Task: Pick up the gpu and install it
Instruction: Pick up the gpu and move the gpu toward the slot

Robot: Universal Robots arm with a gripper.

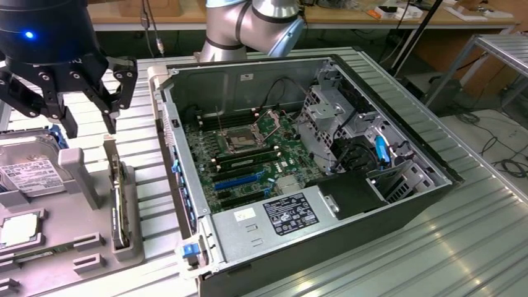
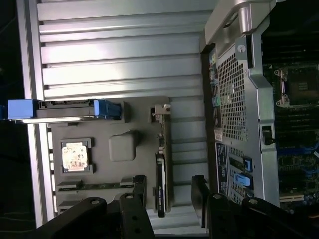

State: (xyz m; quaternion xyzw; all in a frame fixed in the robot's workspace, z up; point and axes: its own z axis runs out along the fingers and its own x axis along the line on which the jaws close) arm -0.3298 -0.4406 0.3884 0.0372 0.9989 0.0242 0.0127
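One grey tray [image 1: 73, 170], gpu [image 1: 120, 207] on edge in its slot, hard drive [image 1: 29, 173] beside, gripper [image 1: 89, 120] above, jaws spread

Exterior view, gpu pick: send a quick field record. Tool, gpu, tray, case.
tool: open, empty, hovering above the gpu, not touching it
gpu: standing on edge in a tray slot, not yet picked
tray: grey holder on the exterior view's left of the case
case: side open, motherboard exposed, gpu not installed
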